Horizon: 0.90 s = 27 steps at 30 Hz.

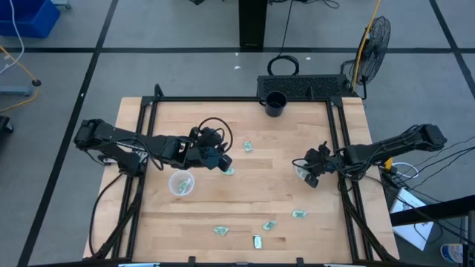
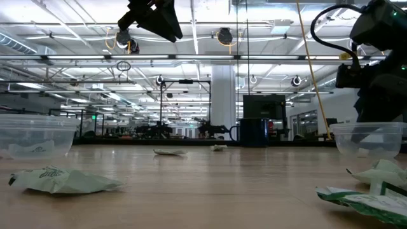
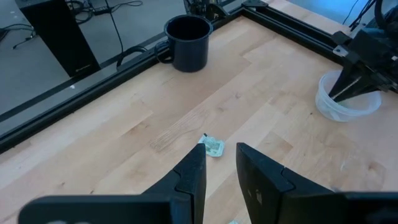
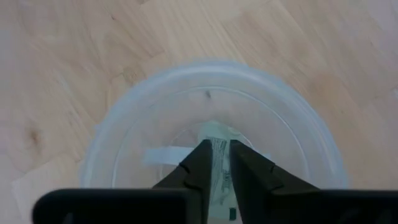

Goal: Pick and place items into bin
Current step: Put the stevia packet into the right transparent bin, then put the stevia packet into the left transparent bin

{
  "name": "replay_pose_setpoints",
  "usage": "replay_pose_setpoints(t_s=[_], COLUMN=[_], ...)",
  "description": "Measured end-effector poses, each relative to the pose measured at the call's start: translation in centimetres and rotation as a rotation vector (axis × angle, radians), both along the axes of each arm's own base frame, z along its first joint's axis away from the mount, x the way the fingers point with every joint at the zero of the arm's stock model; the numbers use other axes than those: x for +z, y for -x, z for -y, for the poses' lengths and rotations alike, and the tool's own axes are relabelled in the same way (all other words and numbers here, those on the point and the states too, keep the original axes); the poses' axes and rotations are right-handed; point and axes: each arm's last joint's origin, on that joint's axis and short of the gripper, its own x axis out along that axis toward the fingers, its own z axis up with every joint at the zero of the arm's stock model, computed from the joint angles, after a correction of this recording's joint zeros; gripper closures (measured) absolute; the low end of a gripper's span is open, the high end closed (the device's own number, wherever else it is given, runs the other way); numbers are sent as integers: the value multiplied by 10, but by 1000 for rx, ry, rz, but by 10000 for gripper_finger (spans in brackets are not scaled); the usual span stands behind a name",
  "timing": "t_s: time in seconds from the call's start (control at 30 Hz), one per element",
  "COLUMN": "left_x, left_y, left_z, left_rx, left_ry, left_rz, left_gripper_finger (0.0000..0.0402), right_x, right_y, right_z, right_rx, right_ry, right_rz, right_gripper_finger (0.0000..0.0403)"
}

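Several tiny pale green crinkled items lie on the wooden table: one (image 1: 248, 146) toward the far side, one (image 1: 228, 170) just beside my left gripper (image 1: 225, 162), and others near the front edge (image 1: 299, 213) (image 1: 269, 225) (image 1: 220, 231). My left gripper (image 3: 221, 157) hovers high over the table, open by a narrow gap, with an item (image 3: 213, 147) lying on the wood beyond its fingertips. My right gripper (image 4: 216, 148) points down into a clear cup (image 4: 211, 81) on the table's right (image 1: 300, 173) and is opening over an item. A second clear cup (image 1: 181, 183) stands on the left. My right gripper opens its two fingers over a pale green item (image 4: 214, 132), coming from above and pointing down inside the clear cup. The fingers hide most of the piece.
A black mug (image 1: 274, 104) stands at the far edge of the table. A black frame (image 1: 141, 148) runs along the table's sides. A pale strip (image 4: 163, 154) lies in the right cup's bottom. Bare wood lies open in the table's middle.
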Motion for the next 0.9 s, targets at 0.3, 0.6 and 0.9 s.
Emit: replay_pose_setpoints(t_s=[0.3, 0.6, 0.9], left_x=[-7, -65, -112], left_y=[-7, -60, -97], left_z=[2, 12, -22], left_rx=[-36, -190, -215], left_ry=[42, -29, -37], left_rz=[-17, -97, -110], left_gripper_finger=[309, 309, 309], right_x=[9, 38, 57], right_y=[-12, -26, -26], right_z=[-5, -10, -14], right_rx=[93, 243, 351], right_ry=[-68, -81, -182], right_rz=[150, 467, 648], right_gripper_finger=[310, 310, 313])
